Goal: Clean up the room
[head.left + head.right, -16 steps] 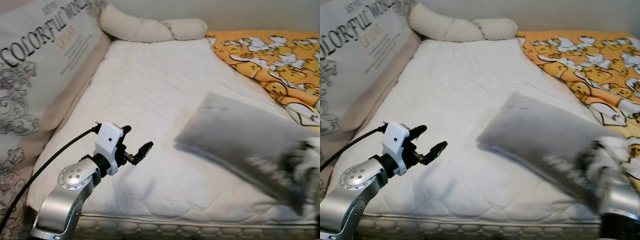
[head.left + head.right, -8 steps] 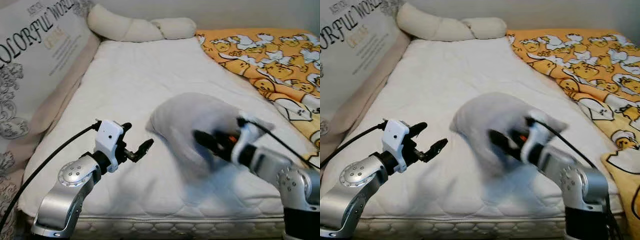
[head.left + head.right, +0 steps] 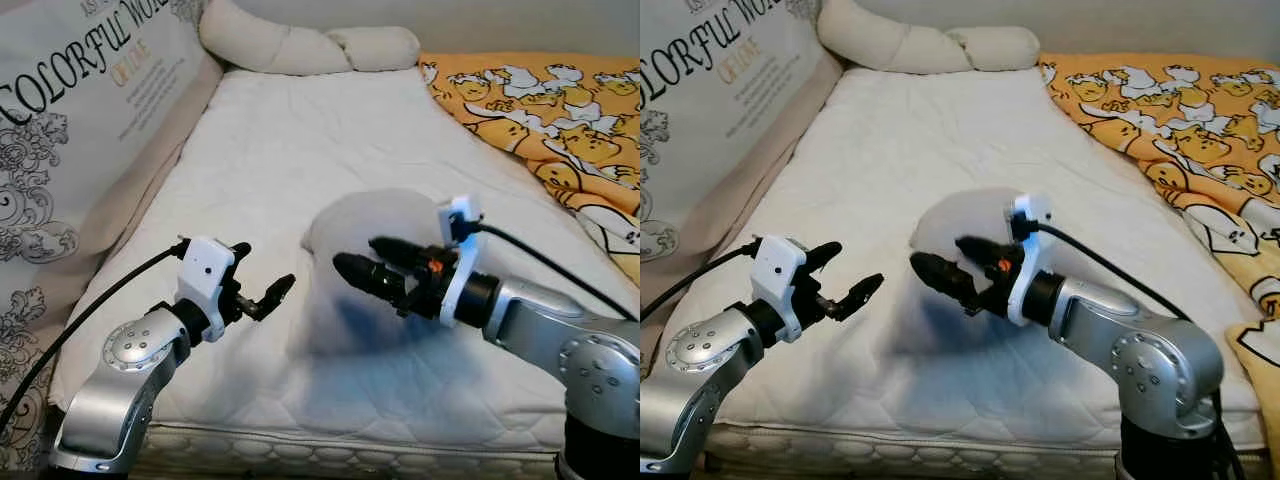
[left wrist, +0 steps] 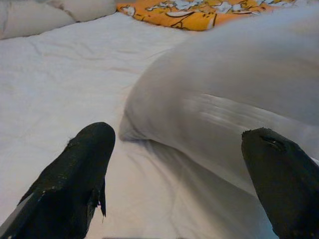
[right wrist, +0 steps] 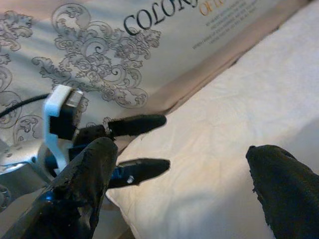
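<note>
soft grey pillow point(image 3: 385, 225) just tossed, now behind right pincer point(image 3: 372, 262) (wide open, empty) | left pincer point(image 3: 262, 285) open, empty | tidying underway

White mattress point(image 3: 940, 130) with a grey pillow point(image 3: 960, 215) tumbling onto it, pretty blurred. The right gripper point(image 3: 945, 265) reaches in over the pillow, fingers apart. The left gripper point(image 3: 845, 275) hangs above the mattress just beside it, also spread. Orange cartoon blanket point(image 3: 1170, 110) on the right, cream bolster point(image 3: 925, 45) at the head.
</note>
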Controlling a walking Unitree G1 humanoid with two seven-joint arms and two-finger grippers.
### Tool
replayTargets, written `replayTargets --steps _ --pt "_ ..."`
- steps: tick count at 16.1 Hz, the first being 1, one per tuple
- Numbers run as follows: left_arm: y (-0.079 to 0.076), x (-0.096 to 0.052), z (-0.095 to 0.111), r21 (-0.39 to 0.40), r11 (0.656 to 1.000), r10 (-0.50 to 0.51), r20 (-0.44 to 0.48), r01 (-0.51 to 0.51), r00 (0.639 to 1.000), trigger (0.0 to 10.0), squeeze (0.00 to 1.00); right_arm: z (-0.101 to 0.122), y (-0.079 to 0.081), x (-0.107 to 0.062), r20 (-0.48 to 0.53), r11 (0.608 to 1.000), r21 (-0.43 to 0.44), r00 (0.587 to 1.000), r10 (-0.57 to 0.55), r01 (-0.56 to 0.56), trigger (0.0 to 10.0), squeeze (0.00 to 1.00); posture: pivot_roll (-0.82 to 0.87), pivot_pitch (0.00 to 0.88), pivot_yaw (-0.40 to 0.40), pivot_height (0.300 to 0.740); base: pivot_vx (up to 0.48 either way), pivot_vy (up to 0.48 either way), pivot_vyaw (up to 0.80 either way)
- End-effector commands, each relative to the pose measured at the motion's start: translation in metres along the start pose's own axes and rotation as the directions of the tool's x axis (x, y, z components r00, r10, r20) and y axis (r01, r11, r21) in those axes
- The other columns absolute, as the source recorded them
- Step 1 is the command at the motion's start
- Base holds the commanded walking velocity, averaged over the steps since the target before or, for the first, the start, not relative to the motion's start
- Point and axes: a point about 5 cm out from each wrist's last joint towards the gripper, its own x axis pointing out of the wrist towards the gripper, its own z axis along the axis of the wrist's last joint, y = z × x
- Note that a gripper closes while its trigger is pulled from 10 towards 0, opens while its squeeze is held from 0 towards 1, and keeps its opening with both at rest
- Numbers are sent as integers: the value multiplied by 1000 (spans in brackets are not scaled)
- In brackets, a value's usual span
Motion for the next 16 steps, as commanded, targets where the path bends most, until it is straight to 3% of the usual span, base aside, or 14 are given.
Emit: replayTargets --steps 1,6,8,10,11,14,15,16 --pt "6 -2 0 6 1000 12 -5 -12 1000 10000 0 7 5 -3 11 1000 -30 1000 0 0 10000 0 -2 0 36 740 0 0 0" --pt "6 1 -2 -65 998 2 -31 -4 1000 10000 0 24 8 -5 83 998 -58 996 -28 32 10000 0 -10 0 45 740 0 0 0" --pt "12 14 -1 -72 994 82 0 -82 997 10000 0 27 -22 -7 85 975 15 972 -221 220 10000 0 -18 0 48 740 0 0 0" --pt "12 33 -6 -166 977 142 21 -137 990 10000 0 23 -54 -14 63 912 -30 911 -408 410 10000 0 -23 0 45 740 0 0 0" --pt "11 40 -8 -206 968 150 25 -142 988 10000 0 20 -64 -16 68 891 -34 891 -450 453 10000 0 -22 0 43 740 0 0 0" --pt "-2 60 -19 -328 943 59 31 -45 998 10000 0 16 -85 -21 86 843 -46 843 -531 536 10000 0 -32 0 56 740 0 0 0" --pt "-12 74 -28 -390 921 -3 33 15 999 10000 0 4 -108 -27 56 798 -37 798 -600 602 10000 0 -34 0 61 740 0 0 0" --pt "-16 78 -31 -409 912 -22 24 30 999 10000 0 -2 -117 -29 39 785 -28 785 -618 619 10000 0 -34 0 61 740 0 0 0"
